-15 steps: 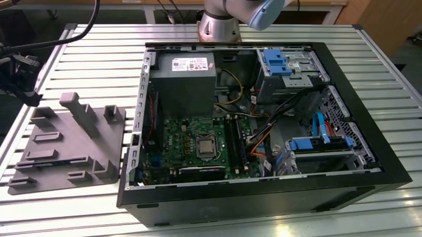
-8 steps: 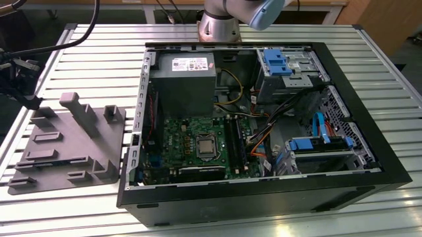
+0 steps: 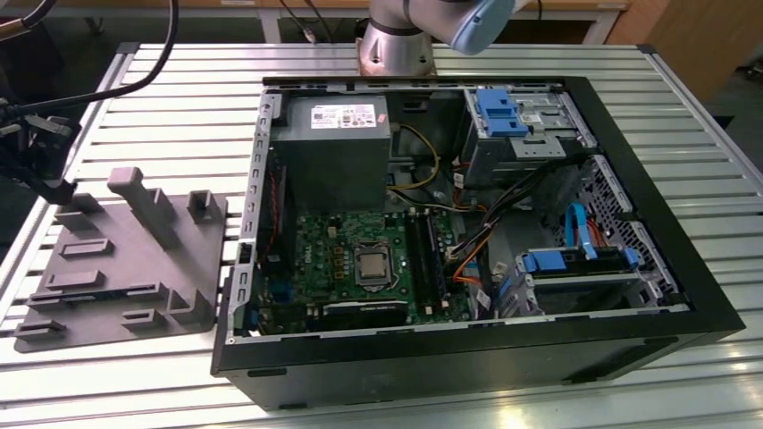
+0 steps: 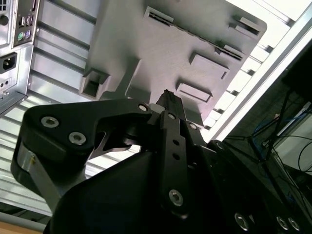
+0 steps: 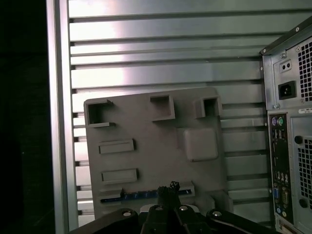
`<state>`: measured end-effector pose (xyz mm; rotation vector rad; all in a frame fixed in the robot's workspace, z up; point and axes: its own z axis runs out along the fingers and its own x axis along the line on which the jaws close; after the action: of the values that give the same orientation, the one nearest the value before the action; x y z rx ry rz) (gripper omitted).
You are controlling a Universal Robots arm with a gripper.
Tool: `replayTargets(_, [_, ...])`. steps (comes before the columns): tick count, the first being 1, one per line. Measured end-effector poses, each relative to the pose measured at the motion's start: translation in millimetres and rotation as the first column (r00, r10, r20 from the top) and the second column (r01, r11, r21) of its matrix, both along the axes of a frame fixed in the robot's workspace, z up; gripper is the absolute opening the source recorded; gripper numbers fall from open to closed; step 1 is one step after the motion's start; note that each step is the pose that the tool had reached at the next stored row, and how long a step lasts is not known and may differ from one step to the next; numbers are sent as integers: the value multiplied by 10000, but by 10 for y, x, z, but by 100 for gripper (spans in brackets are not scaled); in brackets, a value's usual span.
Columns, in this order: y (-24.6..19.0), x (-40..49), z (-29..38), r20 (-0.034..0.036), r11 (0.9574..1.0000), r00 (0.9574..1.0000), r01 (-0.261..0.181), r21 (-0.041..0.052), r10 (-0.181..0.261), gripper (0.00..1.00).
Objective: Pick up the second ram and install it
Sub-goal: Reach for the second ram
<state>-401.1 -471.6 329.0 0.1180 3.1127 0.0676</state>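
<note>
The second ram [image 5: 136, 196] is a thin blue stick lying in a long slot of the grey holder tray [image 5: 146, 126], at the tray's edge nearest the camera. My gripper [image 5: 168, 188] hangs well above the tray, over that slot. Its dark fingertips are closed together and hold nothing. In the second wrist view the gripper [image 4: 168, 97] shows from the side, with the tray [image 4: 161, 44] far beneath it. In the exterior view the tray [image 3: 131, 268] lies on the slatted table, on the left of the open computer case [image 3: 477, 349].
Inside the case lie the green motherboard [image 3: 334, 259] with a square silver processor [image 3: 372, 264] and long black memory slots [image 3: 426, 255]. There are also a grey power supply [image 3: 334, 143], orange and yellow cables, and blue drive brackets. The case's rear ports [image 5: 282, 161] face the tray.
</note>
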Motion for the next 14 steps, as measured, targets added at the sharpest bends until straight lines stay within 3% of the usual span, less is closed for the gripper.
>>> replayTargets(14, [-28,-32,-66,0,10000,10000,0,1,0,11])
